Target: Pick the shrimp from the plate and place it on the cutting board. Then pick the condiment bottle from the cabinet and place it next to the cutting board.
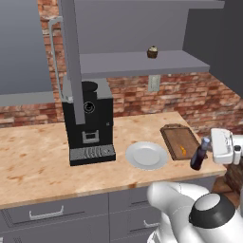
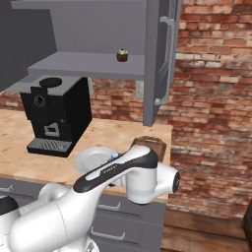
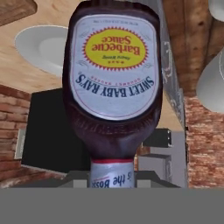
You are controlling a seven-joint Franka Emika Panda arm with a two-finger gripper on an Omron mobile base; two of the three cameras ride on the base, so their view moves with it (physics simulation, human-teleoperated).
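Item one: the condiment bottle (image 1: 200,154), which your gripper (image 1: 214,148) held by its sides, fingers narrowed onto it. You had it upright at the counter's front edge, in front of the gap between the plate and the cutting board; whether its base touched the counter (image 1: 38,156) could not be told. In the hand view its label (image 3: 114,65) read upside down.

Item two: the shrimp (image 1: 183,151), lying on the cutting board toward the near end.

Item three: the plate (image 1: 147,155), just left of the cutting board.

Item four: a coffee machine (image 1: 88,122), further left of the board.

Item five: a cupcake (image 1: 152,52) on the cabinet shelf (image 1: 128,64), above the board.
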